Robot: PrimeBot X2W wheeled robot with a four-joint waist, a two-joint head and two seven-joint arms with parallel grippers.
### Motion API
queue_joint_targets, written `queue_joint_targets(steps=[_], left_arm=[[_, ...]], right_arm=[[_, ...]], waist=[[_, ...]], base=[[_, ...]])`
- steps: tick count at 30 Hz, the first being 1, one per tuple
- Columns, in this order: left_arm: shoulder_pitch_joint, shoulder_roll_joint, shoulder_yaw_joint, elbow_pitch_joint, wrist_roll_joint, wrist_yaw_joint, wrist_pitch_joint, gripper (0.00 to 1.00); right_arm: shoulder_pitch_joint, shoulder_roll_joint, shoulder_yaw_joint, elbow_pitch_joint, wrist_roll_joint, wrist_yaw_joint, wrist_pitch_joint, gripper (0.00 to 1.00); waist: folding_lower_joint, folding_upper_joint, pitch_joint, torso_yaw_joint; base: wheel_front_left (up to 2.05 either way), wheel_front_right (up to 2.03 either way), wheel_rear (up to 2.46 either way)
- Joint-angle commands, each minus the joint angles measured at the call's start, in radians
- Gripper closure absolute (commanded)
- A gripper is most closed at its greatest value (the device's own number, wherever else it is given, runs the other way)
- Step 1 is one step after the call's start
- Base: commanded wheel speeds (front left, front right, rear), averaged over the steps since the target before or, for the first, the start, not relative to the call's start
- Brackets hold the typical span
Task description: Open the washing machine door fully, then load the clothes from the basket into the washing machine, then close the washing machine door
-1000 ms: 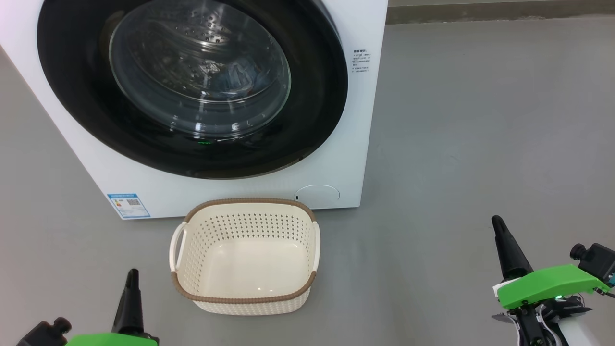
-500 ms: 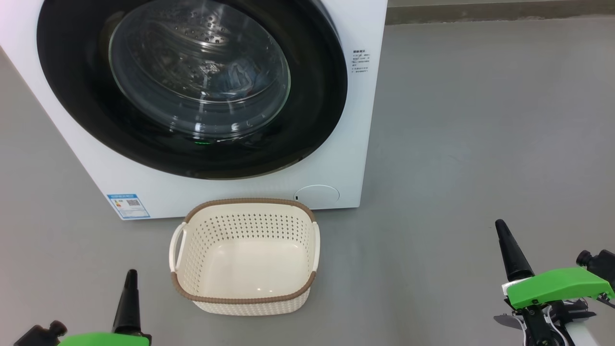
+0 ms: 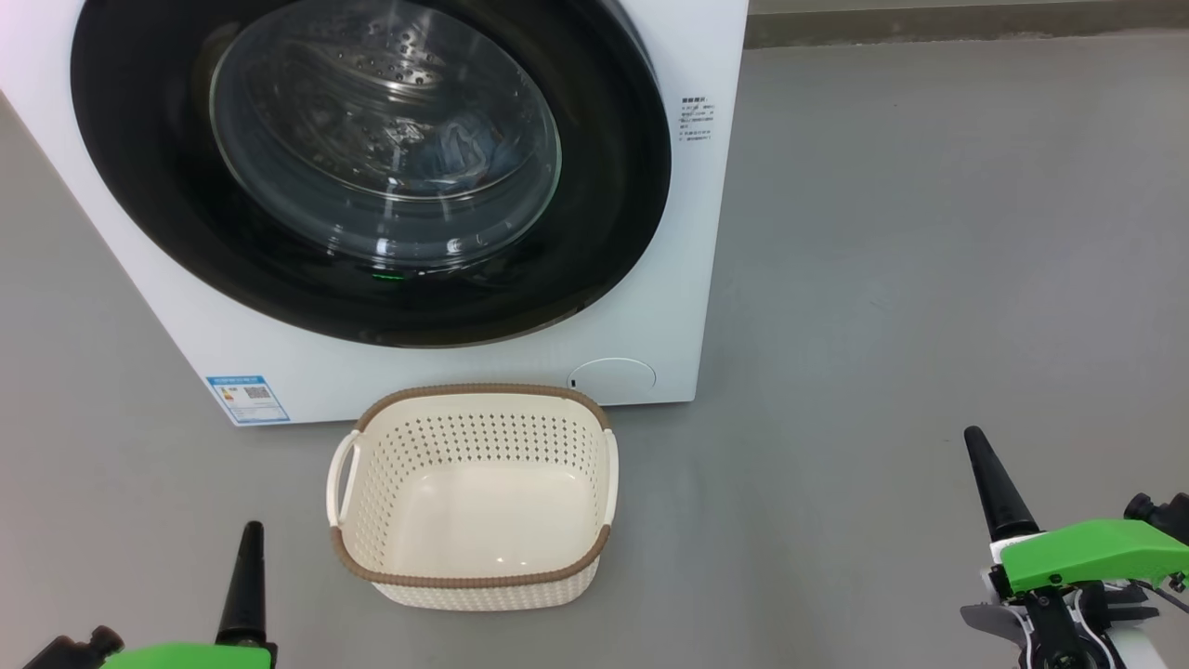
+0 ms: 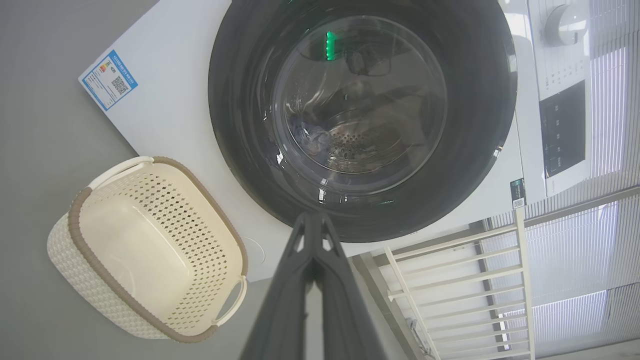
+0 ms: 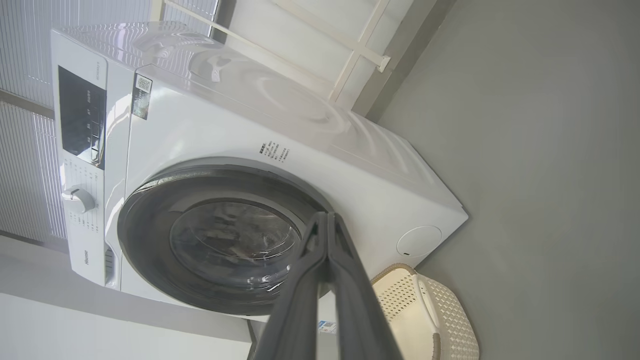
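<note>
The white washing machine stands ahead with its black-rimmed door shut flat against the front. Through the glass I see blue clothes lying in the drum, as also in the left wrist view. The cream basket sits on the floor before the machine, with nothing inside. My left gripper is shut, low at the basket's left. My right gripper is shut, far off to the basket's right. Both hold nothing. The wrist views show each pair of fingers pressed together, the left gripper and right gripper.
Grey floor spreads to the right of the machine. A white railing and window blinds stand beside and behind the machine. A blue sticker marks its lower left corner.
My right gripper has drifted a little down and to the right in the head view. The left gripper has stayed in place. Door, basket and clothes have not moved.
</note>
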Motion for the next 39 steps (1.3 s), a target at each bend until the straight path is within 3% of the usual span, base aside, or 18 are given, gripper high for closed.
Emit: queue_joint_targets(steps=[1,39], left_arm=[[-0.031,0.006,0.030,-0.033,-0.027,-0.002,0.009,1.00],[-0.035,-0.023,0.093,-0.051,-0.343,-0.002,0.121,1.00]], right_arm=[[-0.014,-0.004,-0.002,-0.033,0.032,0.001,0.009,1.00],[0.005,0.042,-0.097,-0.057,0.370,0.000,0.122,1.00]], waist=[[0.0000,-0.0001,0.000,0.000],[0.0000,-0.0001,-0.002,-0.003]], base=[[0.00,0.00,0.00],[0.00,0.00,0.00]])
